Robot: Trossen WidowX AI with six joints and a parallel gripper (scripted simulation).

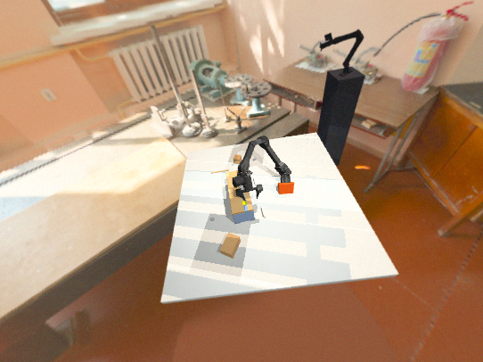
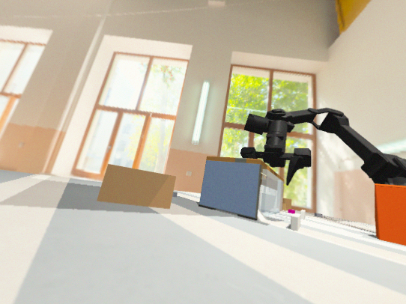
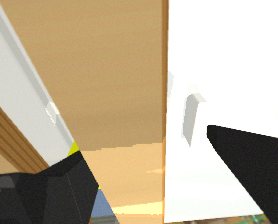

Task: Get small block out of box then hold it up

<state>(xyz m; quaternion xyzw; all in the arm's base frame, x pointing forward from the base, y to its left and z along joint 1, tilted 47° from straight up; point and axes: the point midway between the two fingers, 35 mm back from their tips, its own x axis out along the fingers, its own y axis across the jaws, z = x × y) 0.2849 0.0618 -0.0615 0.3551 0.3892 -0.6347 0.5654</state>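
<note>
The box [image 1: 243, 217] [image 2: 230, 189] [image 3: 120, 75] stands upright on the table, with a wooden top, a blue end and a clear front. My gripper [image 1: 250, 196] [image 3: 149, 145] is open and empty over the box top; one finger hangs outside the clear front, clear of the table, and in the wrist view the other is at the box's opposite edge. The shelf and any block on it cannot be made out. A small magenta thing [image 2: 291, 211] shows low beyond the front in the exterior view; I cannot tell whether it is the block.
A white post [image 2: 295, 222] [image 3: 192, 120] stands before the clear front, with another white piece [image 2: 303, 214] beyond. A large brown block [image 1: 230, 245] [image 2: 136, 186] lies past the blue end. A smaller brown block [image 1: 237, 159] [image 2: 287, 204] and a thin stick [image 1: 219, 171] lie near the far end.
</note>
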